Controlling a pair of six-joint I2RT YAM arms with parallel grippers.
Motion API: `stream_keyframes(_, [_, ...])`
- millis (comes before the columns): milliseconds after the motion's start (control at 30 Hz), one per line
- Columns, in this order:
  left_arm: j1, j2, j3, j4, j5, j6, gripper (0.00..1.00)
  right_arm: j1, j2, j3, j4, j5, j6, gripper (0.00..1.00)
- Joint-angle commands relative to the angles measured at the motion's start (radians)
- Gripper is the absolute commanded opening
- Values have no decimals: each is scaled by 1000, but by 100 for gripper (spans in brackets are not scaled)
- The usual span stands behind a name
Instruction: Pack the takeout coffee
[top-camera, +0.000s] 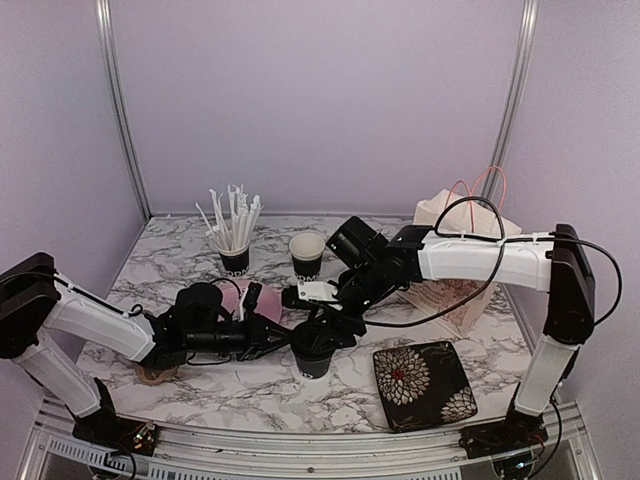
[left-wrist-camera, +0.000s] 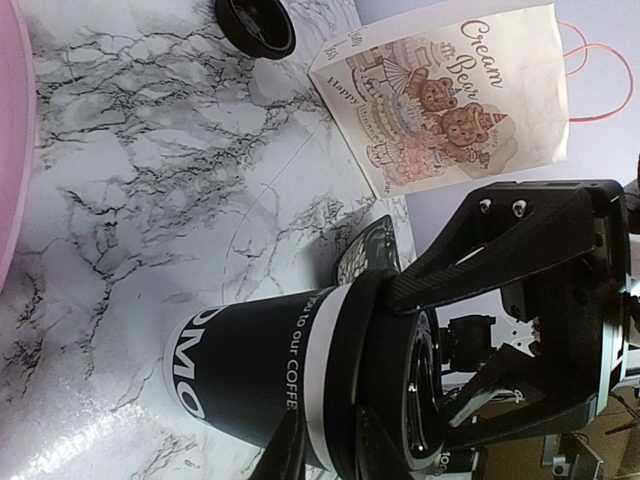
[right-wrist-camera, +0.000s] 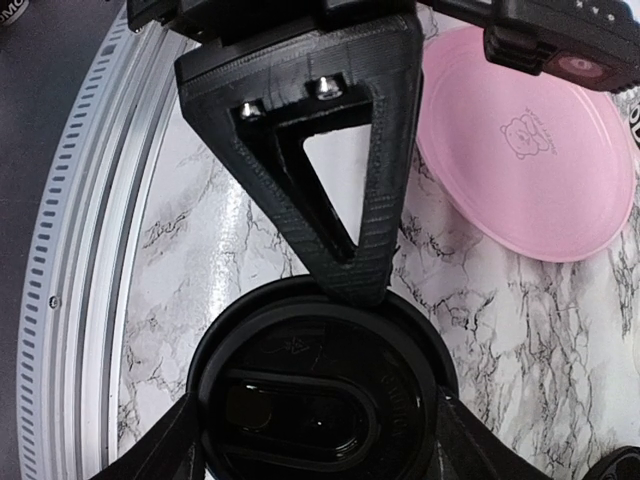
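**Robotics laboratory test cell.** Plain lilac walls (top-camera: 320, 100) meet at aluminium corner posts (top-camera: 118, 110) and enclose a marble-patterned tabletop (top-camera: 180, 275). A perforated metal rail (right-wrist-camera: 75, 260) edges its near side. A left arm (top-camera: 95, 328) and a right arm (top-camera: 480, 260), the latter with an exposed cable, are mounted at that edge. Café goods sit on the top: a paper coffee cup (left-wrist-camera: 250, 370), a printed paper bag (left-wrist-camera: 450, 90) and a pink plate (right-wrist-camera: 530, 150).

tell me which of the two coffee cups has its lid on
The nearer cup, black lid on top; the farther cup stands open, pale inside showing.
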Motion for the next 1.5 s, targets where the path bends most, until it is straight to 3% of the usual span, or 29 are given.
stream_keyframes(0, [-16, 160, -83, -321, -11, 0, 17, 56, 153, -137, -25, 119, -98, 49])
stream_keyframes(133, [-29, -3, -32, -324, -46, 75, 22, 55, 123, -141, -24, 119, -99, 48])
stream_keyframes(367, [-53, -271, 53, -374, -111, 250, 59, 55, 55, -125, -48, 107, -185, 47])
stream_keyframes(467, [-55, -364, 68, -432, -152, 299, 68, 55, 37, -94, -93, 91, -276, 47])
stream_keyframes(700, [-55, -495, 58, -538, -253, 336, 70, 47, 79, 89, -292, 69, -447, 55])
stream_keyframes(933, [-55, -558, 2, -571, -300, 326, 72, 18, 171, 275, -447, 40, -512, 66])
stream_keyframes(1233, [-55, -485, 34, -574, -334, 355, 82, -20, 195, 415, -496, -18, -498, 74])
stream_keyframes(1467, [-54, -334, 139, -542, -313, 449, 88, -59, 164, 437, -496, -60, -471, 79])
